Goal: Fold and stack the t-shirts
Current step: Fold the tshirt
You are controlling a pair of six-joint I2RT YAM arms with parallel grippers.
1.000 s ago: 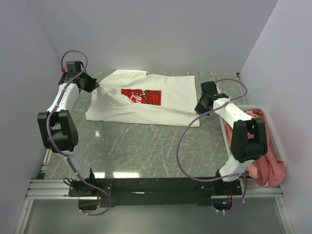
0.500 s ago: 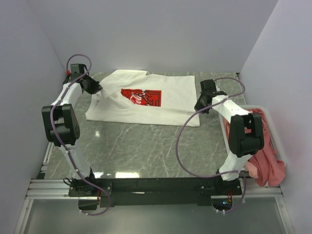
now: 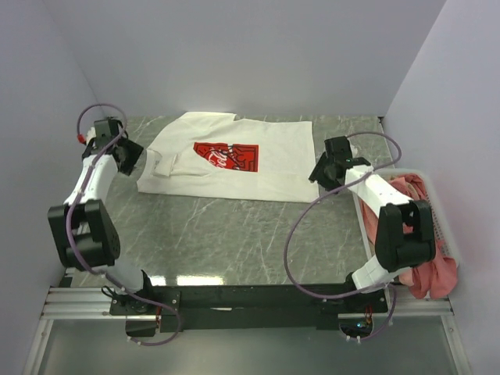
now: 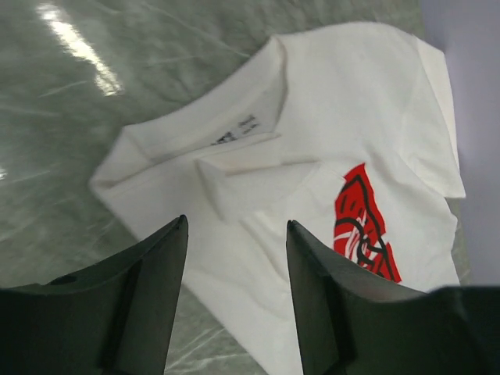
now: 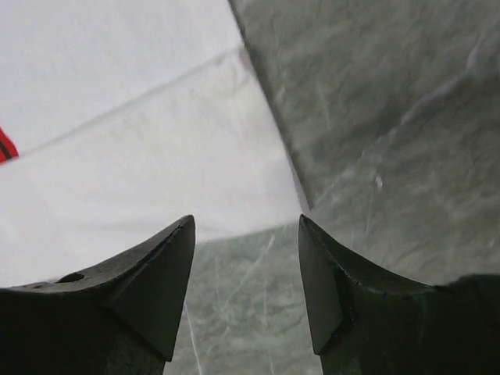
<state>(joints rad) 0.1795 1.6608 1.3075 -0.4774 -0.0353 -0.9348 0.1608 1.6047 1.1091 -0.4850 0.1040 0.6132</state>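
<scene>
The white t-shirt (image 3: 234,160) with the red print lay flat at the far side of the marble tabletop (image 3: 234,234), a flap folded in near its collar. The left claw (image 4: 236,225) hung beside the shirt's left edge, fingers parted and empty, and the right claw (image 5: 245,221) hovered over its near right corner, spread wide, gripping nothing. A salmon-pink t-shirt (image 3: 428,269) sat heaped in the white basket (image 3: 442,226) on the right.

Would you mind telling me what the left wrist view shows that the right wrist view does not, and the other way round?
Left wrist only: the neckline, label and most of the red print of the white t-shirt, past the open left gripper. Right wrist only: one corner of it, past the open right gripper. Both: the shirt lying on the grey table, nothing gripped.
</scene>
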